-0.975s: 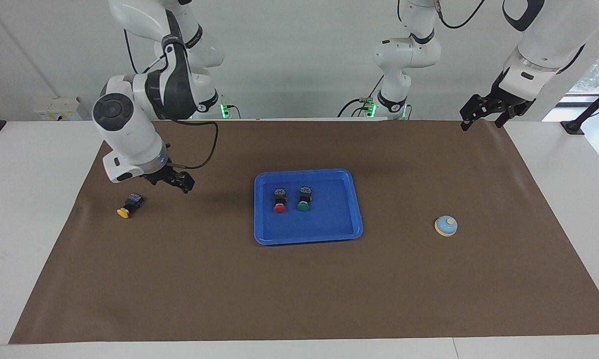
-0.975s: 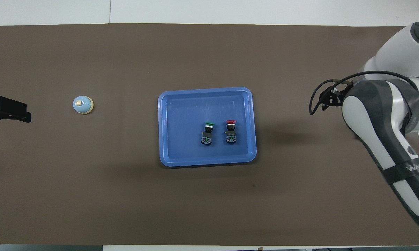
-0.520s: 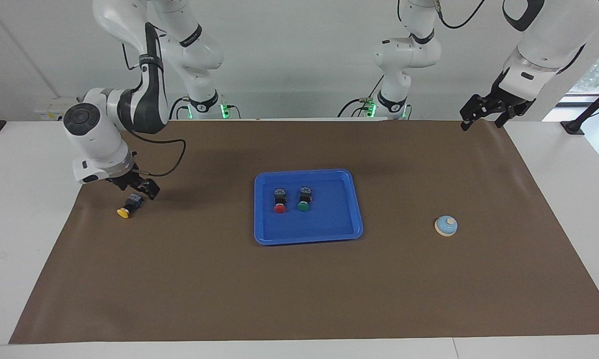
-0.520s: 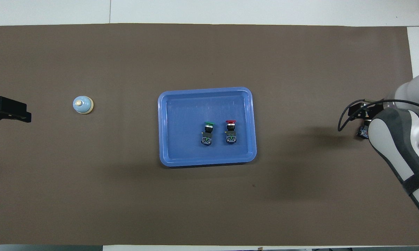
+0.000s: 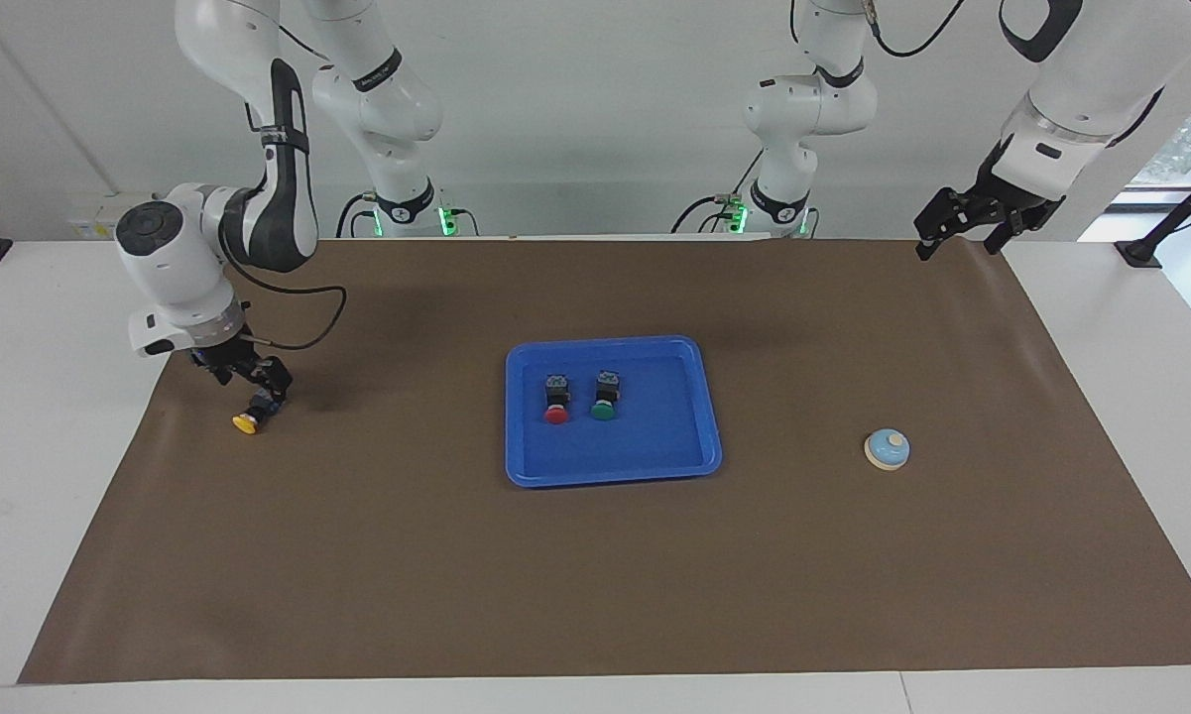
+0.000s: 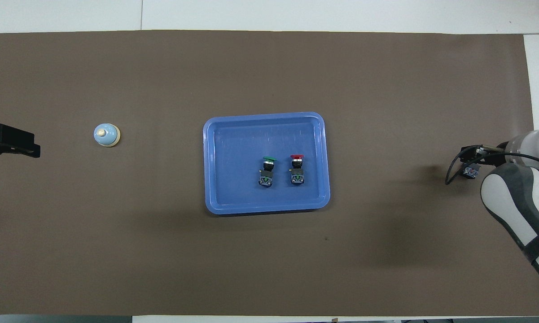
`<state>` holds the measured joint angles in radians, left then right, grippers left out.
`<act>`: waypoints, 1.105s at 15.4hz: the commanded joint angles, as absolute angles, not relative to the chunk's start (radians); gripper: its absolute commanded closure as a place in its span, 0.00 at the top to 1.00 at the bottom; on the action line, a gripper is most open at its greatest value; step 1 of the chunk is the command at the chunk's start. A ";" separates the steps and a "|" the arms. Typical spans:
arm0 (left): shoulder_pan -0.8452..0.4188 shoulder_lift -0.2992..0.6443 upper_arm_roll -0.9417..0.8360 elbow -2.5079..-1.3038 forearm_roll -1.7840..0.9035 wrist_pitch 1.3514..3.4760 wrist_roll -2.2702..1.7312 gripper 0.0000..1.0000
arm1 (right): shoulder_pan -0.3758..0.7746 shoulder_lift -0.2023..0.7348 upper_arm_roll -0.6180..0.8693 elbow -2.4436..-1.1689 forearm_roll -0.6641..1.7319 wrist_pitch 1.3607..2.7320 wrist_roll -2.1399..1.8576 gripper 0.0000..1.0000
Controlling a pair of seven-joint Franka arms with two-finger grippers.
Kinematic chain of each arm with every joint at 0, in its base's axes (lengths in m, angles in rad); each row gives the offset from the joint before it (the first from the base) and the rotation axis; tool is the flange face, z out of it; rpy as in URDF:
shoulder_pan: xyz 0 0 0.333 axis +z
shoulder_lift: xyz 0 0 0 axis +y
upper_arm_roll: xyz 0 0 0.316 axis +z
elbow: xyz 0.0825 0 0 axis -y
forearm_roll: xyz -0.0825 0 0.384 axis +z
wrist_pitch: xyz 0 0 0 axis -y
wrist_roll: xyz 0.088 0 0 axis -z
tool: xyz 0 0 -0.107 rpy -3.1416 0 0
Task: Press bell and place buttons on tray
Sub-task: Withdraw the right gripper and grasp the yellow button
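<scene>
Looking down at the table (image 5: 20,416), I am seeing a brown mat (image 5: 595,575) covering most of it. Sitting at the mat's middle is the blue tray (image 5: 699,397), with the red button (image 5: 556,401) and the green button (image 5: 605,396) lying side by side in it, caps pointing away from the robots. I am holding the right gripper (image 5: 248,382) low at the right arm's end of the mat, its jaws standing open just over the black body of the yellow button (image 5: 253,415), which is lying on the mat; I cannot tell whether they are touching it. I am keeping the left gripper (image 5: 957,230) waiting, raised over the middle of the left arm's end of the mat, jaws open and holding nothing. Resting on the mat toward the left arm's end is the bell (image 5: 887,448).
</scene>
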<state>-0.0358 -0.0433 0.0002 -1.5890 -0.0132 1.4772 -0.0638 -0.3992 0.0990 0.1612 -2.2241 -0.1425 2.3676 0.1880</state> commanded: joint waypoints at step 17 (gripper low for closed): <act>-0.051 -0.054 0.012 -1.597 -0.012 1.465 -0.077 1.00 | -0.440 0.167 0.179 -2.253 -0.137 2.425 0.202 0.00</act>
